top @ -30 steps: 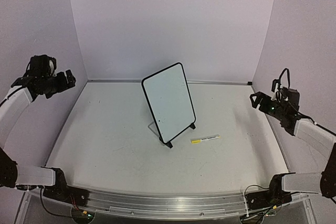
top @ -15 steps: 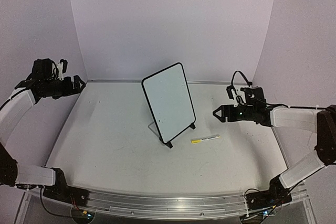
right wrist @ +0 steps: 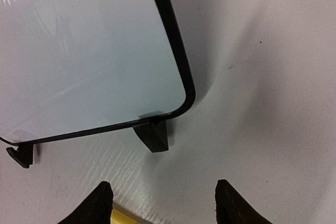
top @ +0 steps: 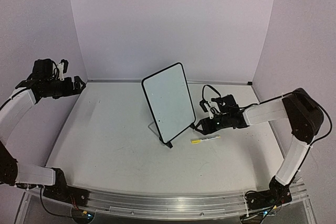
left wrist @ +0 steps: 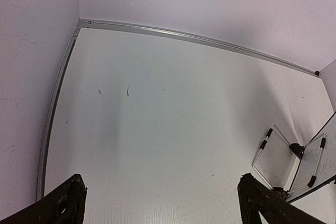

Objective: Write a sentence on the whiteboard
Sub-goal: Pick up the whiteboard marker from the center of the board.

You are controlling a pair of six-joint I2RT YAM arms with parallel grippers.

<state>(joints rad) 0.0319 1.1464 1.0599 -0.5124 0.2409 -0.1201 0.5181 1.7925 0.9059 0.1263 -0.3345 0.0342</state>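
Note:
The whiteboard (top: pixel 169 103) stands tilted on its black feet mid-table, with a white face and a thin black frame. Its face looks blank; the sentence is not in view. A slim white marker (top: pixel 206 139) with a yellow cap lies flat just right of the board's front foot. My right gripper (top: pixel 201 125) hovers low beside the board's right foot, above the marker, open and holding nothing. In the right wrist view the board's corner (right wrist: pixel 89 51), a foot (right wrist: pixel 153 136) and the yellow cap (right wrist: pixel 122 216) show ahead of my right gripper (right wrist: pixel 165 203). My left gripper (top: pixel 79 84) is open at the far left.
A clear wire-framed stand (left wrist: pixel 269 156) props the board from behind. Lilac walls close the table (top: pixel 115 145) on three sides, with a metal rail (left wrist: pixel 189 36) along the back edge. The left gripper (left wrist: pixel 163 205) looks down on bare tabletop.
My right arm swung in from the right wall to the board's right foot and its fingers narrowed. The left arm shifted slightly and stays open.

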